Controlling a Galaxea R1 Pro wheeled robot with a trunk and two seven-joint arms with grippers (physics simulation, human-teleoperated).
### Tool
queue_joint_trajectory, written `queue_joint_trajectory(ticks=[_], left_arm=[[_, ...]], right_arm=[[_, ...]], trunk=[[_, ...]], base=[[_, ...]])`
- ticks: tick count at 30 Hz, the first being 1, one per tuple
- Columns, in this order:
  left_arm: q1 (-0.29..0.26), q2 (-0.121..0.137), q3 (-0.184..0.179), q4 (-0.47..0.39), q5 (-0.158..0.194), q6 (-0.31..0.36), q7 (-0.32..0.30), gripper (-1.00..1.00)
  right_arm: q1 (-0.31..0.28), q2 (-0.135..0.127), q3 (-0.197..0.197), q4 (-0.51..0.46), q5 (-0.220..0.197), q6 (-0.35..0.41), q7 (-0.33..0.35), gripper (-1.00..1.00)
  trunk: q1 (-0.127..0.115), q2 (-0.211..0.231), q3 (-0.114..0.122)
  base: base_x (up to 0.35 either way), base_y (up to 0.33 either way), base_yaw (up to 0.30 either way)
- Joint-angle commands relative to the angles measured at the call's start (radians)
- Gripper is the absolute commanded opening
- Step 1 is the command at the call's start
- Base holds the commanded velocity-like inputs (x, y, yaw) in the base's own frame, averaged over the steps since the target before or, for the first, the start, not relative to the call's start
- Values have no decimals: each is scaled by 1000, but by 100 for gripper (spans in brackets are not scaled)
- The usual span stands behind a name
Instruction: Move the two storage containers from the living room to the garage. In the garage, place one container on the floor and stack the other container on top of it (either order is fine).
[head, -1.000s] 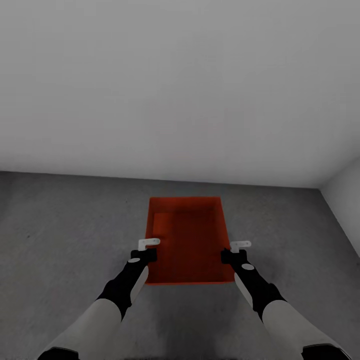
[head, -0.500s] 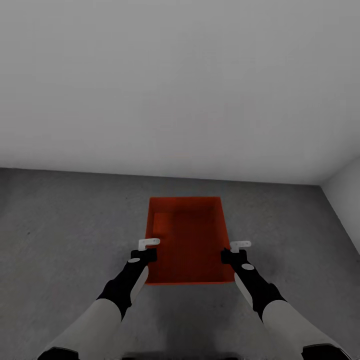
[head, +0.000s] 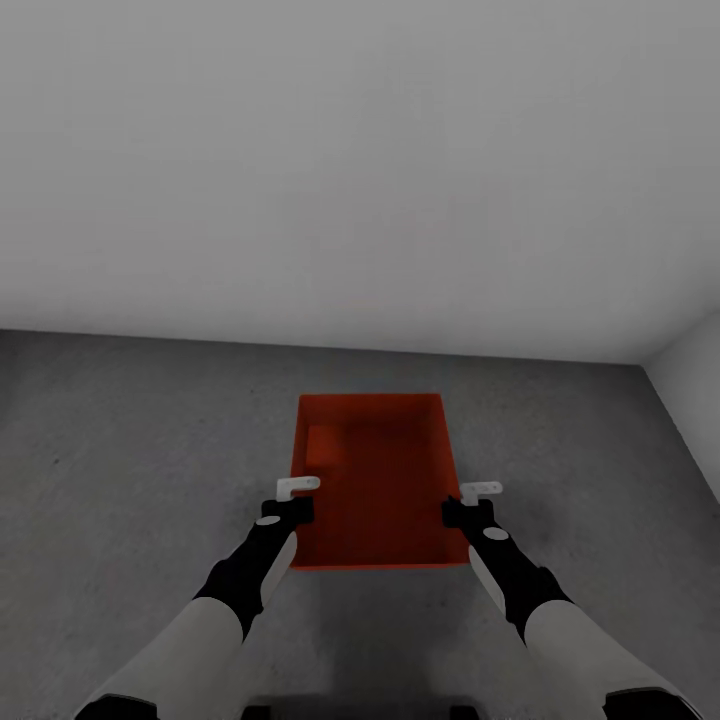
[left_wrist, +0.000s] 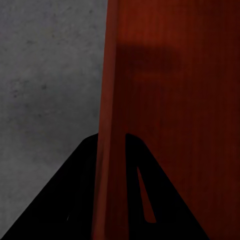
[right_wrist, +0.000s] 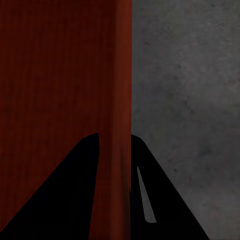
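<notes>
Bin (head: 375, 480) hung lengthwise between left claw (head: 292, 497) & right claw (head: 474, 500), each clamped on a side wall, above garage floor (head: 120, 450)

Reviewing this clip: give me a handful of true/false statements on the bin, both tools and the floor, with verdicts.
1. The left tool straddles the left wall of the orange-red storage bin. True.
2. The right tool hangs free, clear of the bin. False: its fingers close over the bin's right wall.
3. The floor below is light wood plank. False: it is grey speckled concrete.
4. A plain white wall stands behind the bin. True.
5. The bin is heaped with items. False: its interior looks empty.
</notes>
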Motion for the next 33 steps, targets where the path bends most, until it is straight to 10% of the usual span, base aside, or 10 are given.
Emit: queue_joint_trajectory(ticks=[1, 33], left_arm=[[-1, 0, -3, -66, 12, 4, 8, -100], [-1, 0, -3, -65, 14, 4, 8, -100]], right_arm=[[0, -1, -1, 1, 1, 2, -6, -100], [0, 0, -1, 1, 1, 2, -6, -100]], trunk=[[0, 0, -1], [11, -21, -11]], base=[[0, 0, 0], [0, 0, 0]])
